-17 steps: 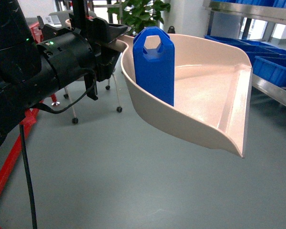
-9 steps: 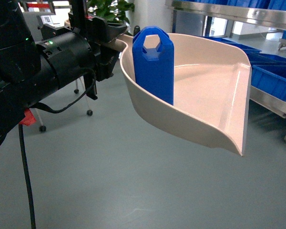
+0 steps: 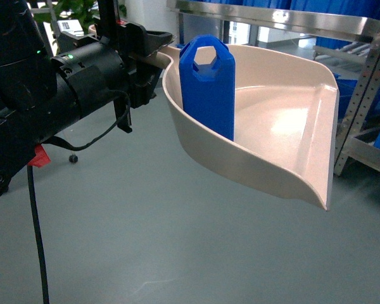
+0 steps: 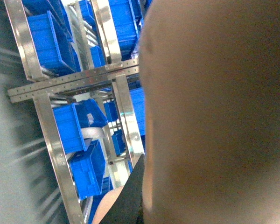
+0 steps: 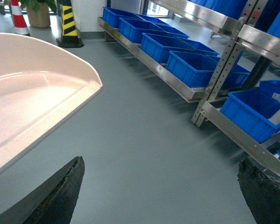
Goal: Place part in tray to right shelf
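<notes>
- Your blue part [image 3: 208,85] stands upright inside the tray [image 3: 285,126], against the tray's left wall, with its hexagonal hole at the top.
- The tray is held up in the air above the grey floor [image 3: 145,240]; its wide flat lip points to the lower right of the head view and its back end meets the left arm.
- You see the left gripper [image 3: 145,54] only as a black mass at the tray's handle end. The handle itself is hidden there, but the claw is nearly closed on something, most likely that handle.
- The left wrist camera is mostly filled by a blurred beige surface close to the lens; beside it you see steel uprights [image 4: 53,149] and blue crates [image 4: 86,170].
- In the right wrist view, the right gripper's [image 5: 161,189] two dark fingertips [image 5: 60,189] stand wide apart over the floor, holding nothing. The tray's lip sits at the upper left of that view.
- The steel rack [image 5: 177,86] runs along the right, carrying a row of blue crates [image 5: 191,67] on its low shelf.
- In the head view a shiny shelf rail [image 3: 285,19] crosses behind the top of the tray.
- A striped post [image 5: 67,21] stands at the far end.
</notes>
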Tool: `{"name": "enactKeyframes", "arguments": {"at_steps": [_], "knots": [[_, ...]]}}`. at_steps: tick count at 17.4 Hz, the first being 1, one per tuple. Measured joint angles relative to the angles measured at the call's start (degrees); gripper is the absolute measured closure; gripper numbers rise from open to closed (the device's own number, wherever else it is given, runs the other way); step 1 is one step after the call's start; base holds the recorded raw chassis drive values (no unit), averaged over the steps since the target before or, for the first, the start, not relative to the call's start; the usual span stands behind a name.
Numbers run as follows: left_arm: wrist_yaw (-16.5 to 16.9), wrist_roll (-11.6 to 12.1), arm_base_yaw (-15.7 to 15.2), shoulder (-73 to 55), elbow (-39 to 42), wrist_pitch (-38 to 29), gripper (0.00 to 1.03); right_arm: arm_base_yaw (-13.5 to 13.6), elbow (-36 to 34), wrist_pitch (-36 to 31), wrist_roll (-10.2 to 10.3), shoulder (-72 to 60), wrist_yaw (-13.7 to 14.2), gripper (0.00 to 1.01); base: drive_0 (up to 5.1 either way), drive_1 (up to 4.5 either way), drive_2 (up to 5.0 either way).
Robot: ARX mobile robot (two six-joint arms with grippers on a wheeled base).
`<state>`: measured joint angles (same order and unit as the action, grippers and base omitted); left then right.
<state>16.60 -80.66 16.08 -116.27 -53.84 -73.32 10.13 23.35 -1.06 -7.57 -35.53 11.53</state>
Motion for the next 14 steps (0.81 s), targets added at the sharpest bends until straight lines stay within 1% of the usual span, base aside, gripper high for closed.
{"name": "enactKeyframes", "arguments": {"at_steps": [14], "knots": [[0.0, 0.0, 0.0, 0.0, 0.0, 0.0, 0.88, 0.0, 0.0, 0.0, 0.0, 0.0, 0.0, 0.03, -1.6, -1.55, -1.6]]}}
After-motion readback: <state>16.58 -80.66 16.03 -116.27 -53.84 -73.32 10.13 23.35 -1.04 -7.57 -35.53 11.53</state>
